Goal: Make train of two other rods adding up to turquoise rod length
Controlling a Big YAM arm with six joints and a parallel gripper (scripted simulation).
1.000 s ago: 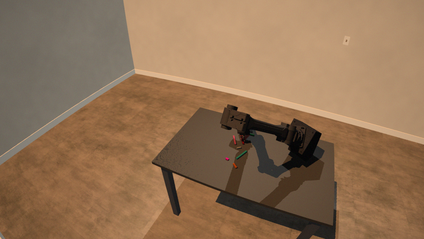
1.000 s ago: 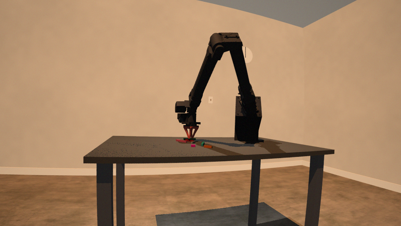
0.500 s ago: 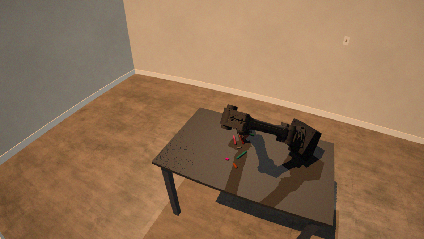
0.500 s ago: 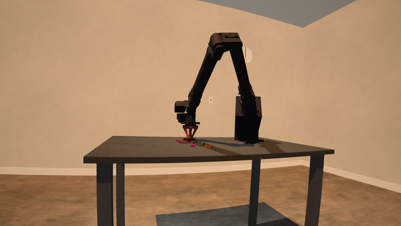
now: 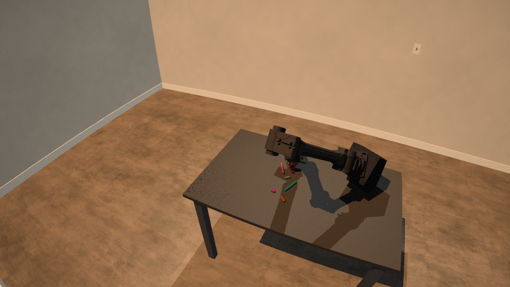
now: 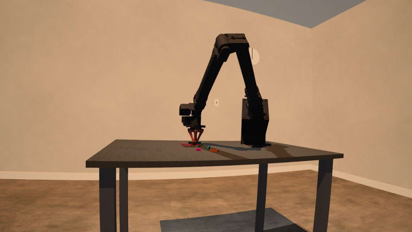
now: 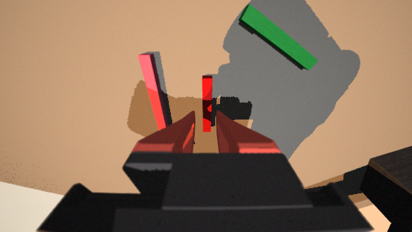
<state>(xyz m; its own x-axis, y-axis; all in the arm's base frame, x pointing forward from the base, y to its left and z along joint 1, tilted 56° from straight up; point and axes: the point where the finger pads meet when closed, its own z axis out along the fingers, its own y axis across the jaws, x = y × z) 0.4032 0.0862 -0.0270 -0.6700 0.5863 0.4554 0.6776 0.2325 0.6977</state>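
My gripper (image 5: 292, 166) (image 6: 195, 140) (image 7: 205, 115) is down at the table top, its red fingers slightly apart on either side of the near end of a red rod (image 7: 207, 88) (image 5: 292, 171). The rod lies flat and a small gap shows on each side of it. A pink rod (image 7: 154, 88) (image 5: 281, 167) (image 6: 185, 144) lies just to its left, nearly parallel. A green rod (image 7: 279, 36) (image 5: 302, 161) lies further off in the arm's shadow. The turquoise rod (image 5: 290, 185) lies nearer the front, with a short grey rod (image 5: 287, 177) between it and the pink rod.
A small magenta rod (image 5: 273, 190) (image 6: 198, 149) and an orange rod (image 5: 282, 198) (image 6: 213, 150) lie toward the table's front edge. The arm's base (image 5: 364, 167) stands at the right of the dark table (image 5: 228, 171).
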